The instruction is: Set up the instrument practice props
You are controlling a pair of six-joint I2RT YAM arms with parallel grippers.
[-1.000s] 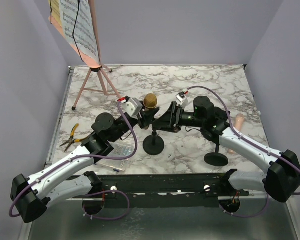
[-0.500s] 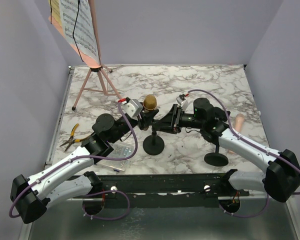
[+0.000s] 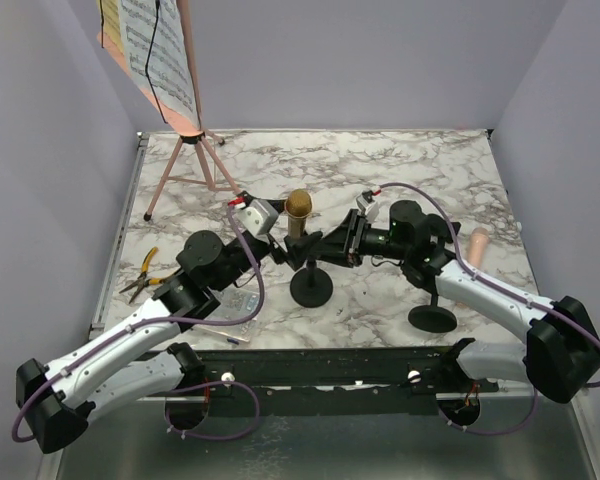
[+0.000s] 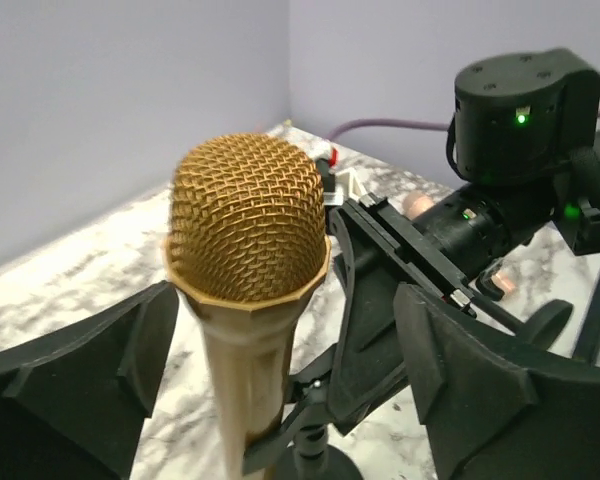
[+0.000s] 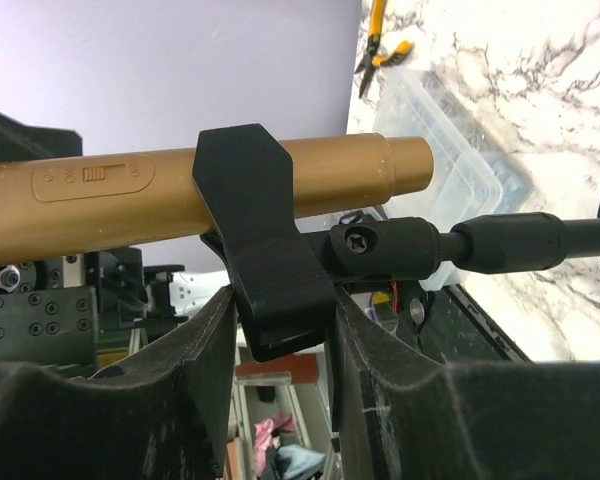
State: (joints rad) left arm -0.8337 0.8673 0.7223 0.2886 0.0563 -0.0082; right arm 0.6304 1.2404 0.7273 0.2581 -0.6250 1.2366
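The gold microphone (image 3: 298, 206) stands upright in the clip of a black round-based mic holder (image 3: 311, 289) at mid-table. My left gripper (image 3: 276, 238) is open. In the left wrist view the microphone (image 4: 248, 232) rises between its spread fingers (image 4: 485, 400), which do not touch it. My right gripper (image 3: 327, 246) is shut on the holder's black clip (image 5: 267, 272), with the gold body (image 5: 160, 198) lying across above it. A second mic holder (image 3: 433, 318) and the pink microphone (image 3: 477, 243) are at the right. The pink music rack (image 3: 185, 150) holds sheet-music pages (image 3: 155, 50) at the back left.
Yellow-handled pliers (image 3: 140, 272) lie near the left edge. A clear plastic box (image 3: 238, 304) sits partly under my left arm. Both show in the right wrist view, the pliers (image 5: 380, 45) beyond the box (image 5: 450, 170).
My left gripper has opened, let go of the gold microphone and drawn back a little. My right gripper has closed on the holder's clip. The microphone now stands more upright.
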